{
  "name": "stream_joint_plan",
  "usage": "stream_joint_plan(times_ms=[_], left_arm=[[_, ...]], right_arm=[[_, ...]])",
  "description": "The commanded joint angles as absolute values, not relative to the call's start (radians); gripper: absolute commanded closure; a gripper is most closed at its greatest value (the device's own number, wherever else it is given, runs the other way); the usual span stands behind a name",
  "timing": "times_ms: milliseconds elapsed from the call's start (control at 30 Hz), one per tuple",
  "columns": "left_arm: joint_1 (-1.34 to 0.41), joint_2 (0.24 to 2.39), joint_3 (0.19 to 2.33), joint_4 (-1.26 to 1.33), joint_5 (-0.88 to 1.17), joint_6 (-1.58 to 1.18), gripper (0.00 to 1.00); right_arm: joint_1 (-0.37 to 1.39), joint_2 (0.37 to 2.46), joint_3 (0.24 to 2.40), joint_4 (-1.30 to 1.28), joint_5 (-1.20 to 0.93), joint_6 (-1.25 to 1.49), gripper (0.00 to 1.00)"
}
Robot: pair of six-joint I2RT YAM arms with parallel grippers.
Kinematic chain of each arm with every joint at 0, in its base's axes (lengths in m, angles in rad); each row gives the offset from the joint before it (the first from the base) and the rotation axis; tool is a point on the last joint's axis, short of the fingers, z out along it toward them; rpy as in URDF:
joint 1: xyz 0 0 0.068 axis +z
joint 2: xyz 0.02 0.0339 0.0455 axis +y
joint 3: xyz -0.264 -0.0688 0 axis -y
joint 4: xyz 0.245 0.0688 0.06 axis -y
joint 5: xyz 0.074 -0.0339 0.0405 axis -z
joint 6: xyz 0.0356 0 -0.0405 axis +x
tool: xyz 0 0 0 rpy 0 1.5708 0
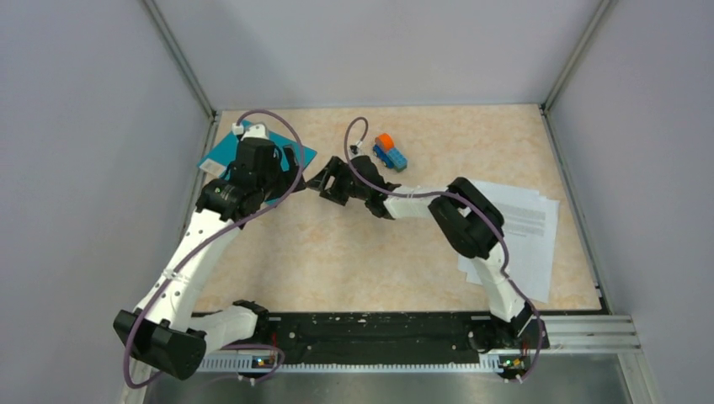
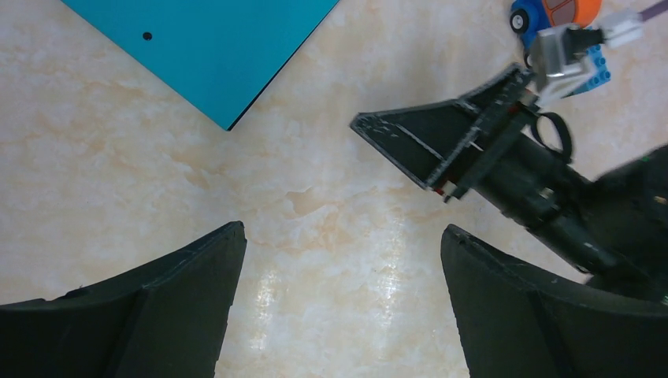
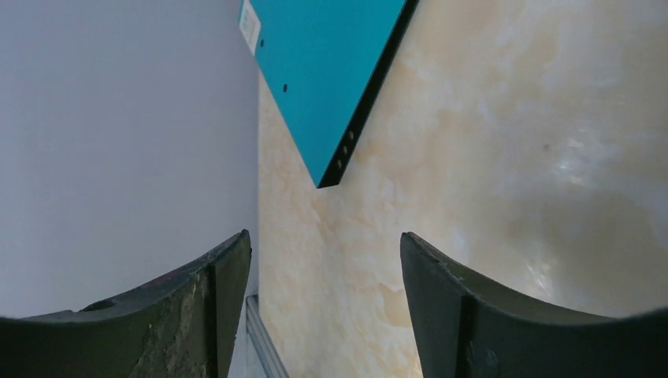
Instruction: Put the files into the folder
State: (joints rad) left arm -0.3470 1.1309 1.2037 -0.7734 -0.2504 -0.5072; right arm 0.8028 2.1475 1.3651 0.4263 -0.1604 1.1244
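The teal folder (image 1: 217, 153) lies shut at the table's far left corner, its white label (image 3: 250, 24) near the wall, and my left arm partly covers it. The files (image 1: 529, 229), loose white sheets, lie spread at the right side. My left gripper (image 2: 343, 236) hovers open over bare table just off the folder's near corner (image 2: 213, 55). My right gripper (image 1: 322, 182) reaches in from the right, low and pointing at that corner (image 3: 335, 94). Its fingers stand apart with nothing between them (image 3: 324, 240).
A small blue-and-orange toy truck (image 1: 389, 152) stands at the back middle, just behind the right wrist. Grey walls enclose the table on the left, back and right. The right arm's elbow (image 1: 467, 220) hangs over the left edge of the papers.
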Motion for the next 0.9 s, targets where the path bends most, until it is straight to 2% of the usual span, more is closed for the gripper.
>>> stream_joint_plan(times_ms=[0,333,867], left_arm=[[-0.339,1.081,1.289,-0.814,-0.237,-0.5,0.02],[-0.337,1.04,1.336,-0.86,-0.219,-0.503,0.02],[-0.337,1.021,1.341,-0.857,-0.202,-0.506,0.02]], right_arm=[[0.832,2.274,1.535,0.569,-0.215,1.245,0.33],[0.867,2.559,1.876,0.504,-0.22,1.365,0.45],[0.88,2.721,2.044,0.477,-0.208,1.46,0.48]])
